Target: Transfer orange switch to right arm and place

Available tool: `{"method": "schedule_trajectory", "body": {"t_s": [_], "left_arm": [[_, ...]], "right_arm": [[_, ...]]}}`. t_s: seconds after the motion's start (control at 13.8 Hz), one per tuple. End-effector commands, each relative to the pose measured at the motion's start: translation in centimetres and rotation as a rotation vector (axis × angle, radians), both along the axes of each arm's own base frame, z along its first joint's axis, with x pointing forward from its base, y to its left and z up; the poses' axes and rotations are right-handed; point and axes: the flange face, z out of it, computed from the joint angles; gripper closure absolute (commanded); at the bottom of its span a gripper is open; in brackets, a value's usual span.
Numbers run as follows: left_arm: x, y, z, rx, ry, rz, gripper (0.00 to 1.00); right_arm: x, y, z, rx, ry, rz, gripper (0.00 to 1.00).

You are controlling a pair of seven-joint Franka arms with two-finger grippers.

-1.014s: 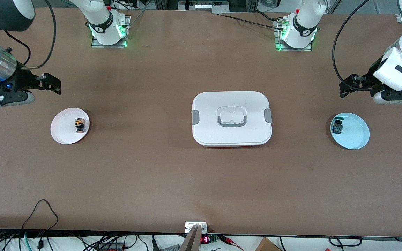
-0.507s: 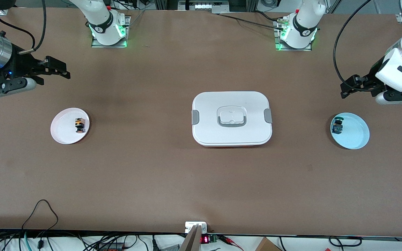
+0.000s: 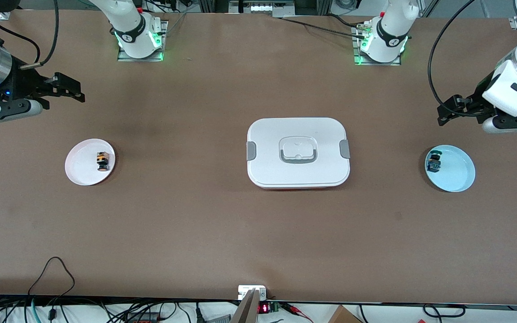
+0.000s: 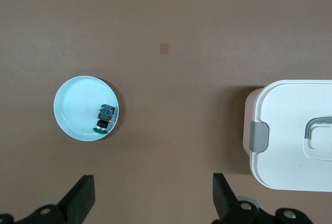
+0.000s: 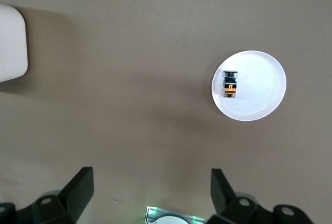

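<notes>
The orange switch (image 3: pixel 102 161) lies on its side on a small white plate (image 3: pixel 79 169) toward the right arm's end of the table. It also shows in the right wrist view (image 5: pixel 230 84) on that plate (image 5: pixel 262 102). My right gripper (image 3: pixel 76 89) is open and empty, up in the air over bare table beside the plate, on the side toward the robots' bases; its jaws stand wide apart (image 5: pixel 150 176). My left gripper (image 3: pixel 445 112) is open and empty (image 4: pixel 153 182), in the air over bare table near a light blue plate.
A white lidded box (image 3: pixel 298 152) with grey clips sits mid-table (image 4: pixel 290 130) (image 5: pixel 10 42). The light blue plate (image 3: pixel 458 172) toward the left arm's end holds a small dark part with teal-green bits (image 3: pixel 433 162), also in the left wrist view (image 4: pixel 105 117).
My right gripper has moved away from the white plate toward the robots' bases, staying open. My left gripper has shifted only slightly. The switch has not moved.
</notes>
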Motion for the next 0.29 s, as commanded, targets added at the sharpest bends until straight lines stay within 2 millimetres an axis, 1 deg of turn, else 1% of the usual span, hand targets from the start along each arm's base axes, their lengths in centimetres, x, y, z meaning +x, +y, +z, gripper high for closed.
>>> {"method": "schedule_trajectory", "body": {"t_s": [0.0,0.07,0.22], "left_arm": [[-0.4,-0.9,0.7,0.003,0.035,0.012,0.00],[-0.4,-1.1,0.7,0.004,0.035,0.025,0.00],[-0.5,-2.1,0.6,0.006,0.037,0.011,0.00]], "right_arm": [[0.2,0.2,0.4,-0.015,-0.014,-0.003,0.00],[0.2,0.2,0.4,-0.014,-0.014,-0.006,0.00],[0.2,0.2,0.2,-0.012,-0.011,-0.002,0.00]]}}
